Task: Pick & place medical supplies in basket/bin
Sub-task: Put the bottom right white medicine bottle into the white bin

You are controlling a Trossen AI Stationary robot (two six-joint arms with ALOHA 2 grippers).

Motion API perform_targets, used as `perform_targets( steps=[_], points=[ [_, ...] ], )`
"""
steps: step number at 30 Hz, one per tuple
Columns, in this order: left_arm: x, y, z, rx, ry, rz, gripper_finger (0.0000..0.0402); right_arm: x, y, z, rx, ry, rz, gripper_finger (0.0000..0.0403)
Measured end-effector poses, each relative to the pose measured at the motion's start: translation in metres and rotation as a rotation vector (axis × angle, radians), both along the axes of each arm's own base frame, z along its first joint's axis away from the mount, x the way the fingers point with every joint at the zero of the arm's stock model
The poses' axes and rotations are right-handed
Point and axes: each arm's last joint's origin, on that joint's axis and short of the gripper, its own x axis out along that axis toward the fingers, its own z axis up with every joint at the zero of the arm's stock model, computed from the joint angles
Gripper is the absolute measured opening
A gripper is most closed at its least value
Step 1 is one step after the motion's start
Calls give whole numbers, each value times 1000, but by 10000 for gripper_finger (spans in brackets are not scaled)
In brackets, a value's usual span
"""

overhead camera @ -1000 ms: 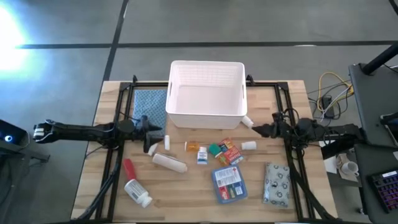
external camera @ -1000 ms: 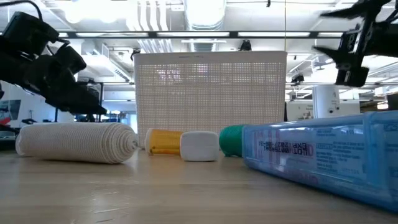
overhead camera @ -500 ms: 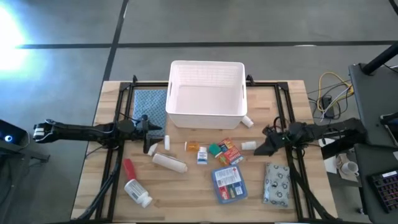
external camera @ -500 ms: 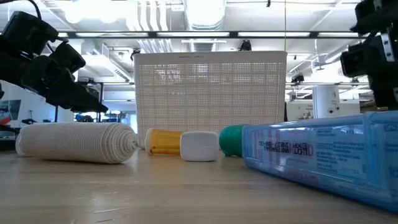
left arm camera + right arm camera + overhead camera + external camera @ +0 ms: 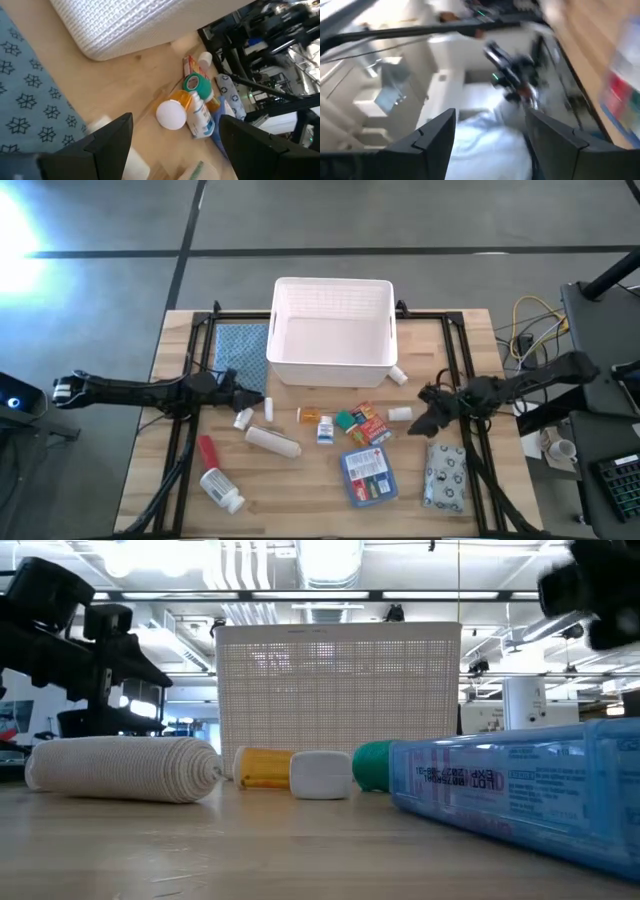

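Observation:
The white basket (image 5: pixel 332 330) stands at the table's far middle. The medical supplies lie loose in front of it: a white roll (image 5: pixel 273 442), a red tube (image 5: pixel 207 450), a white pill bottle (image 5: pixel 222 488), small coloured boxes (image 5: pixel 365 423), a flat blue pack (image 5: pixel 368 475) and a patterned pouch (image 5: pixel 445 475). My left gripper (image 5: pixel 248 396) hovers open near the basket's left near corner, with nothing between its fingers (image 5: pixel 176 131). My right gripper (image 5: pixel 420 416) hangs open above the table, right of the boxes, and is also empty (image 5: pixel 490 117).
A blue patterned cloth (image 5: pixel 240 348) lies left of the basket. Small white bottles (image 5: pixel 398 374) (image 5: pixel 400 414) and an orange vial (image 5: pixel 310 416) lie among the supplies. Black frame rails (image 5: pixel 185 430) run along both table sides. Bare wood shows at the near left.
My left gripper has rolled about its own axis while staying in place. My right gripper has swung from beside the basket's right near corner toward the table's near edge, rolling and tipping upward as it went.

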Motion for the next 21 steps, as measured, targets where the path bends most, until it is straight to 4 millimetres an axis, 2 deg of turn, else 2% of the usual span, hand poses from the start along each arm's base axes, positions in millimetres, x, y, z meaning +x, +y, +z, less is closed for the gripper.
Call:
perform_targets(
  steps=[3, 5, 8, 11, 14, 17, 21],
  points=[
    [0, 0, 0, 2, -5, 4, 274, 8, 0, 27, -149, -118, -107, 230],
    [0, 0, 0, 2, -5, 4, 274, 14, 1, 38, -239, -90, -128, 230],
    [0, 0, 0, 2, -5, 5, 274, 20, 3, 40, -380, 168, -77, 230],
    [0, 0, 0, 2, -5, 5, 274, 14, 2, 37, -533, 514, 0, 230],
    [0, 0, 1, 2, -6, 5, 274, 8, -1, 42, -678, 766, 36, 230],
    [0, 0, 1, 2, -6, 5, 274, 10, -3, 50, -832, 875, 39, 230],
    [0, 0, 0, 2, -4, 5, 274, 28, 1, 48, -1071, 822, 150, 231]
  ],
)
